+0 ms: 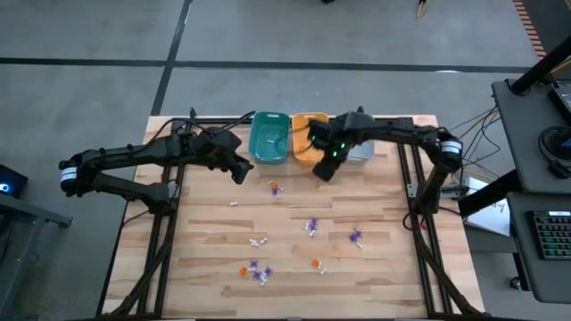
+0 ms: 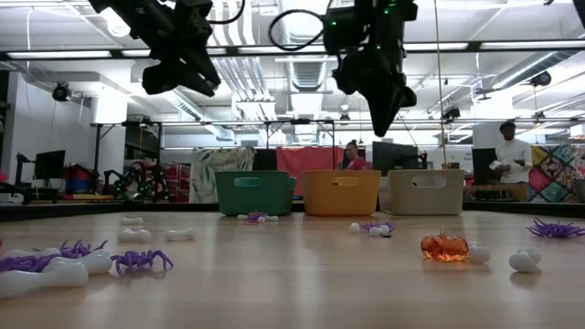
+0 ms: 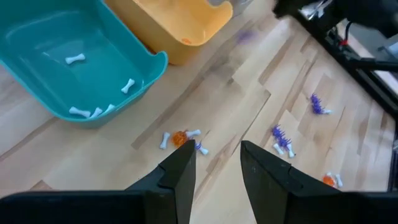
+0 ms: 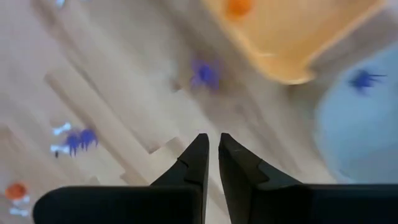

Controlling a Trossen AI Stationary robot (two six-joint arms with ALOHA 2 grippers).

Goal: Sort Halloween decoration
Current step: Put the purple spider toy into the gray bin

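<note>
The Halloween decoration lies scattered over the wooden table: purple spiders, white bones and orange pumpkins. One orange piece with bones lies just ahead of my left gripper, which hangs open and bare above the table near the teal bin. My right gripper hovers high, pointing down, before the orange bin and the grey bin. Its fingers are shut, and nothing shows between them. A blurred purple spider shows below it, near the orange bin's corner.
The three bins stand side by side at the table's far edge. The teal one holds several white bones, the orange one an orange piece, the grey one a purple spider. People show in the room behind.
</note>
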